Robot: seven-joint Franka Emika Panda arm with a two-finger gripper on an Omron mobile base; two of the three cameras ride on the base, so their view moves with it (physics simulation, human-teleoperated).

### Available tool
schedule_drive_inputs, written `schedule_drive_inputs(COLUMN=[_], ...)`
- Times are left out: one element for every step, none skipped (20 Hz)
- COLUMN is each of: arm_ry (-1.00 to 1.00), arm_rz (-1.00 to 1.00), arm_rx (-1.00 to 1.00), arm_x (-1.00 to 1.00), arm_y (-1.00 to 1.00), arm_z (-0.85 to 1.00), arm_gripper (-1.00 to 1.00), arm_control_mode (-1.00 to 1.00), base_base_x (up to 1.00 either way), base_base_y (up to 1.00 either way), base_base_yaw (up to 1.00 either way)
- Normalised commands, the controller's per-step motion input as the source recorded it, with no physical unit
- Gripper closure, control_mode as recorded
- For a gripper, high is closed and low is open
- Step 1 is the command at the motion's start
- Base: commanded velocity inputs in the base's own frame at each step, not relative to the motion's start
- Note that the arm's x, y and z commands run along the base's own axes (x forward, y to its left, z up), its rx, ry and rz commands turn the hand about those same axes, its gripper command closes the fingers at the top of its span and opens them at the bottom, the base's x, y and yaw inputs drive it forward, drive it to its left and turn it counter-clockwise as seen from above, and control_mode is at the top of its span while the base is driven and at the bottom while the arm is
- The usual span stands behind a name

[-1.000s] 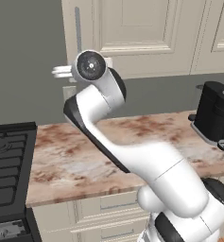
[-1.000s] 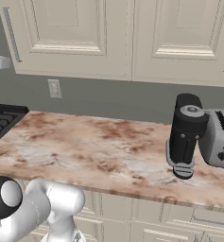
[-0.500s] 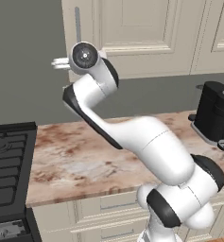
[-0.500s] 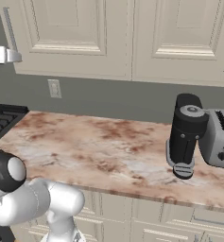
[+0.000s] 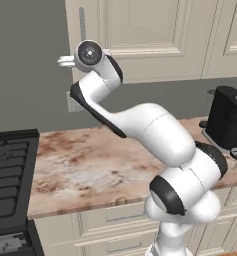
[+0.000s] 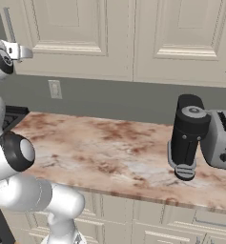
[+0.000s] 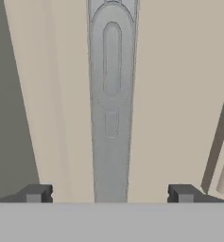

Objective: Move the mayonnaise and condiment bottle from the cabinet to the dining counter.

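We are in a home kitchen: cream panelled cabinet doors above a marbled counter, with a toaster, coffee machine and stove

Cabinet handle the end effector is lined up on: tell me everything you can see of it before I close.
The handle is a long, flat grey bar, metallic-looking, with a rounded end and an oval recess near that end. It runs lengthwise down the leftmost cream door of the cabinet, by the door's left edge. The door appears shut. In the hand view the bar sits centred between the fingertips of the end effector, whose jaws stand open on either side. Nothing visibly touches it yet.
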Motion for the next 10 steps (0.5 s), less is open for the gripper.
schedule_drive_inputs(arm_ry=[0.00, 0.00, 0.00, 0.00, 0.00, 0.00, 0.00, 0.00, 0.00, 0.00], arm_rz=[0.00, 0.00, 0.00, 0.00, 0.00, 0.00, 0.00, 0.00, 0.00, 0.00], arm_rx=[0.00, 0.00, 0.00, 0.00, 0.00, 0.00, 0.00, 0.00, 0.00, 0.00], arm_x=[0.61, 0.65, 0.62, 0.62, 0.62, 0.56, 0.46, 0.36, 0.27, 0.15], arm_y=[-0.08, -0.04, -0.01, 0.00, -0.01, -0.01, -0.06, -0.09, -0.16, -0.26], arm_z=[-0.09, -0.11, -0.13, -0.15, -0.14, -0.13, -0.08, -0.06, -0.01, -0.01], arm_gripper=[-1.00, -1.00, -1.00, 1.00, 1.00, 1.00, 1.00, 1.00, 1.00, 1.00], arm_control_mode=[-1.00, -1.00, -1.00, -1.00, -1.00, -1.00, -1.00, -1.00, -1.00, -1.00], base_base_x=[0.00, 0.00, 0.00, 0.00, 0.00, 0.00, 0.00, 0.00, 0.00, 0.00], base_base_y=[0.00, 0.00, 0.00, 0.00, 0.00, 0.00, 0.00, 0.00, 0.00, 0.00], base_base_yaw=[0.00, 0.00, 0.00, 0.00, 0.00, 0.00, 0.00, 0.00, 0.00, 0.00])
